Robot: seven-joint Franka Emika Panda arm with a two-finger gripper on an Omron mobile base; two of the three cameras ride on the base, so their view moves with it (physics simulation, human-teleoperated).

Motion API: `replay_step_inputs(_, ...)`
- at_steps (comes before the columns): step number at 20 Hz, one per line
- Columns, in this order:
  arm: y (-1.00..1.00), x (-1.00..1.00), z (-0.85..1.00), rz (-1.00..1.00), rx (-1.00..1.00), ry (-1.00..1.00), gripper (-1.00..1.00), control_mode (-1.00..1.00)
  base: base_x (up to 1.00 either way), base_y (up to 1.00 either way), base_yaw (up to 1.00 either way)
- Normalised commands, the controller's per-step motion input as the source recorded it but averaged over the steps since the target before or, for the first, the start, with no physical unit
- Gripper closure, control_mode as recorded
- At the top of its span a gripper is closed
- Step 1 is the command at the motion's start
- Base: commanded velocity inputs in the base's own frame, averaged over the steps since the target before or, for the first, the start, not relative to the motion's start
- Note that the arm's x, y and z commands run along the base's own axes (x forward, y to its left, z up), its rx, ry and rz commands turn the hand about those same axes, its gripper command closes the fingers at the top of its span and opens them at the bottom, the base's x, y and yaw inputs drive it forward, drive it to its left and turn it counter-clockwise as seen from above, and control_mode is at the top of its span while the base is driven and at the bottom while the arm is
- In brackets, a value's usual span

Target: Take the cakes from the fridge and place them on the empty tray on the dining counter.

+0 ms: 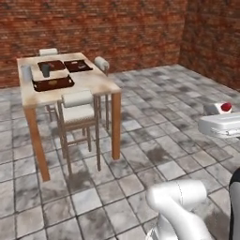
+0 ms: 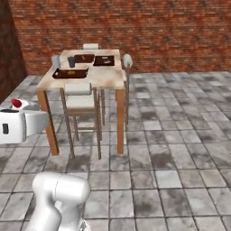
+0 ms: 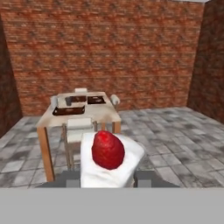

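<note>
My gripper (image 3: 108, 178) is shut on the white cake slice with a red top (image 3: 108, 151), held out in the air above the tiled floor. From the sides, that cake (image 1: 225, 107) (image 2: 17, 103) sits at the front of the white hand. Ahead stands the dining counter (image 1: 89, 83) (image 2: 103, 76) (image 3: 98, 114), well beyond the cake. Its far dark brown tray (image 1: 52, 64) (image 2: 85, 58) (image 3: 79, 99) looks empty. The fridge is out of view.
A tray with a tan stick (image 1: 78, 65) (image 2: 103, 60) and a tray with a tan biscuit (image 1: 53, 84) (image 2: 70, 73) share the table, along with a dark cup (image 1: 45, 70) (image 2: 71, 62). White-cushioned chairs (image 1: 78, 112) (image 2: 81, 100) ring it. Brick walls stand behind.
</note>
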Motion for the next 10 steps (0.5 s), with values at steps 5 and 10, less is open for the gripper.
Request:
replay_step_inputs(5,0.00,0.00,0.00,0.00,0.00,0.00,1.00,1.00,1.00,-0.42,0.23)
replay_step_inputs(10,0.00,0.00,0.00,0.00,0.00,0.00,1.00,1.00,1.00,-0.51,0.27)
